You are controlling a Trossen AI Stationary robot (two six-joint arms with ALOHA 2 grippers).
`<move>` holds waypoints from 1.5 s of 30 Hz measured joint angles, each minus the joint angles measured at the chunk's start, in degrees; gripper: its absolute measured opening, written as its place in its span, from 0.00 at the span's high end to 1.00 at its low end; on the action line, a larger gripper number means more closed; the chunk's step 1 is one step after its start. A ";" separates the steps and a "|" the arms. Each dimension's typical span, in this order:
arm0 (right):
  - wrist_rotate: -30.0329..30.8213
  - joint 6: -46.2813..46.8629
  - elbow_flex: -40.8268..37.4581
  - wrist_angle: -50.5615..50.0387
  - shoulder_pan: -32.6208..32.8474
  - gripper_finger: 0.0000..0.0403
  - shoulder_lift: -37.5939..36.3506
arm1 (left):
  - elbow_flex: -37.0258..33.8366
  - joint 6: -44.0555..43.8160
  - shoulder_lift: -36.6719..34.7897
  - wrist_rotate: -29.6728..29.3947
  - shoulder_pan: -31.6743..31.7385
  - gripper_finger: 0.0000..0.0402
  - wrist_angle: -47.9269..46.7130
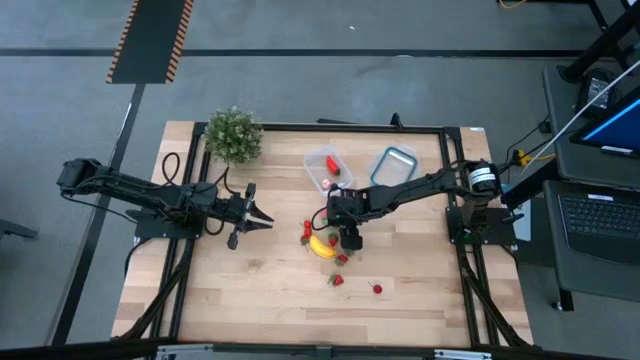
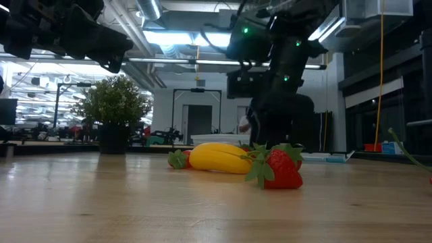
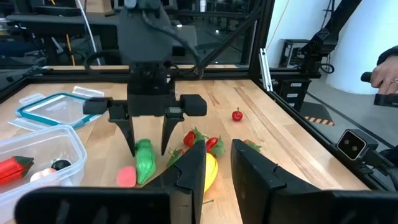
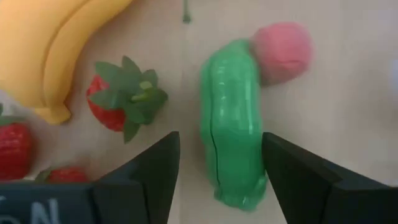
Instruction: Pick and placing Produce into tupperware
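The produce lies in a cluster mid-table: a yellow banana (image 1: 322,246), a green piece (image 4: 233,121) with a pink piece (image 4: 283,53) at its end, and small strawberries (image 4: 121,99). All of them rest flat on the wood. My right gripper (image 4: 214,180) points steeply down over the green piece. It is open, one finger on each long side, with gaps showing. The clear tupperware (image 1: 325,168) sits farther back with red pieces inside. My left gripper (image 1: 258,215) hovers open at the table's left, touching nothing.
A blue-rimmed clear lid (image 1: 393,163) lies right of the tupperware. A bushy potted plant (image 1: 233,133) stands at the far left. A loose strawberry and a cherry lie nearer the front edge. A person's hand (image 3: 385,71) shows beyond the table's front side.
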 joint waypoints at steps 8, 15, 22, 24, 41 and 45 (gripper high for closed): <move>-0.86 0.25 0.24 0.17 0.00 0.46 2.13 | 0.00 0.00 0.00 -0.04 0.00 0.80 0.04; -0.73 3.61 1.32 -0.81 -0.22 0.68 2.37 | 0.00 0.00 0.00 -0.04 0.00 0.80 0.02; -2.89 6.93 1.49 -0.96 -1.22 0.70 2.46 | 0.00 -0.02 0.00 -0.04 0.00 0.84 0.03; -2.87 7.19 1.49 -0.96 -1.18 0.70 2.46 | 0.00 -0.02 0.00 -0.04 0.00 0.85 0.04; -3.41 7.64 2.32 -3.28 -1.18 0.70 -1.20 | 0.02 -0.04 0.00 -0.02 0.00 0.91 -0.37; -3.38 7.93 2.29 -3.18 -1.07 0.70 -4.09 | 0.02 -0.04 0.00 -0.02 0.00 0.92 -0.37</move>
